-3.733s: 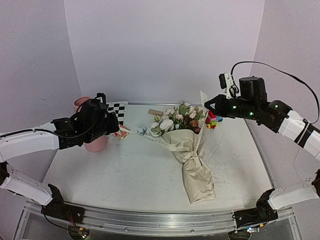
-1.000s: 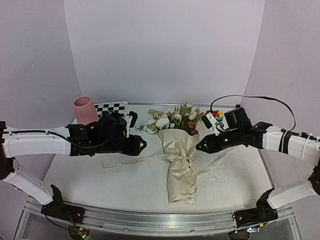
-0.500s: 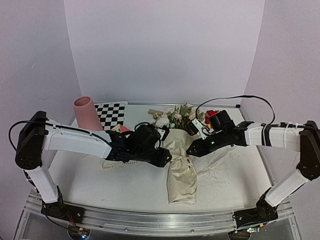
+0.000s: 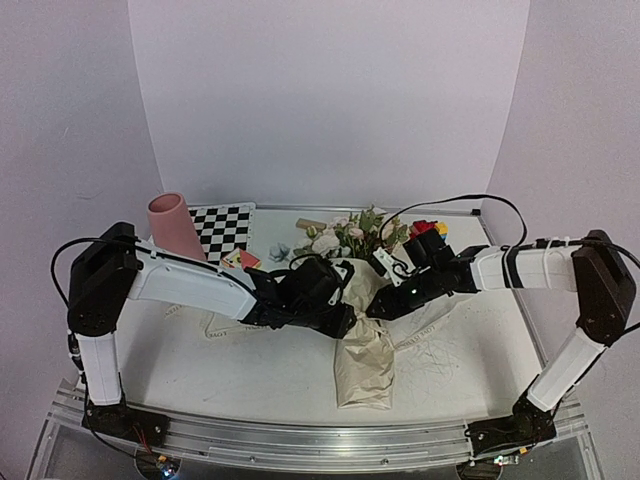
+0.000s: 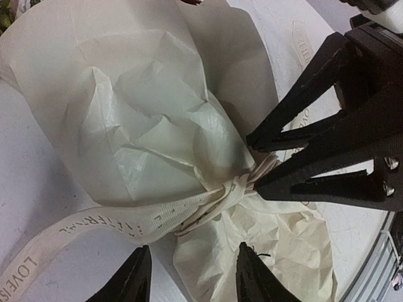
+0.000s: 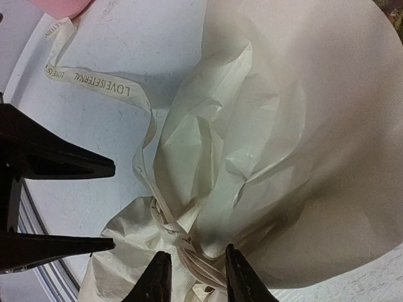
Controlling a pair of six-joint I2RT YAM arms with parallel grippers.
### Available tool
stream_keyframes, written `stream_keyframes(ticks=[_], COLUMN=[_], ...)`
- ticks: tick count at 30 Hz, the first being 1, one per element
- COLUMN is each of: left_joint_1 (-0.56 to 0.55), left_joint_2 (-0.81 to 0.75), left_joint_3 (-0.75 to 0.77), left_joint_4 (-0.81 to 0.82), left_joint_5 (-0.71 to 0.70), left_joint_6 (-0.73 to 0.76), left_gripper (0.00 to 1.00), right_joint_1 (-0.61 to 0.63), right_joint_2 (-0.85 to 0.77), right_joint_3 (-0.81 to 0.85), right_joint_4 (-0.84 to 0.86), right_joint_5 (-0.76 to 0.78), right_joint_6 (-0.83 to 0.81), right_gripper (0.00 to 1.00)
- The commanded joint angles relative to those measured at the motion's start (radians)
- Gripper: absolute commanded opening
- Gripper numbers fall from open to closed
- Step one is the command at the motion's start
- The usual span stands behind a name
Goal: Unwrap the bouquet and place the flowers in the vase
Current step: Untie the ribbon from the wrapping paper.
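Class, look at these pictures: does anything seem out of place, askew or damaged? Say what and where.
The bouquet lies flat mid-table, its paper crumpled. Its ribbon is knotted at the waist, but one loose tail trails left across the table. Nothing looks spilled or broken.

I think this is a robot test lab. The left arm (image 4: 180,280) and right arm (image 4: 530,265) I steer are bolted to a metal rail (image 4: 300,435) by a white table (image 4: 200,370). Plain pale walls (image 4: 330,100) box it in. A checkerboard (image 4: 222,228) lies at the back.
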Motion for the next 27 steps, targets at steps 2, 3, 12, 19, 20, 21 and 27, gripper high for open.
stream_keyframes(ticks=[2, 3, 12, 19, 20, 21, 27], left_joint_1=[0.0, 0.0, 0.0, 0.0, 0.0, 0.0, 0.0], left_joint_2=[0.034, 0.04, 0.072, 0.055, 0.057, 0.058, 0.039], left_joint_3=[0.058, 0.06, 0.023, -0.054, -0.063, -0.069, -0.096], left_joint_4=[0.033, 0.033, 0.022, 0.02, 0.02, 0.02, 0.019], left_joint_5=[-0.065, -0.071, -0.117, -0.124, -0.12, -0.117, -0.116], left_joint_6=[-0.015, -0.019, -0.104, -0.157, -0.163, -0.167, -0.177], left_gripper=[0.51, 0.52, 0.5, 0.47, 0.47, 0.47, 0.45], right_joint_1=[0.007, 0.007, 0.008, 0.007, 0.007, 0.007, 0.007], right_joint_2=[0.012, 0.012, -0.021, -0.036, -0.038, -0.039, -0.056], right_joint_3=[-0.013, -0.019, -0.071, -0.127, -0.131, -0.132, -0.126], right_joint_4=[-0.002, -0.003, 0.002, 0.024, 0.028, 0.028, 0.021], right_joint_5=[0.006, 0.013, 0.053, 0.074, 0.074, 0.08, 0.112], right_joint_6=[-0.007, -0.004, 0.021, 0.063, 0.065, 0.068, 0.094], right_gripper=[0.29, 0.28, 0.29, 0.33, 0.33, 0.33, 0.33])
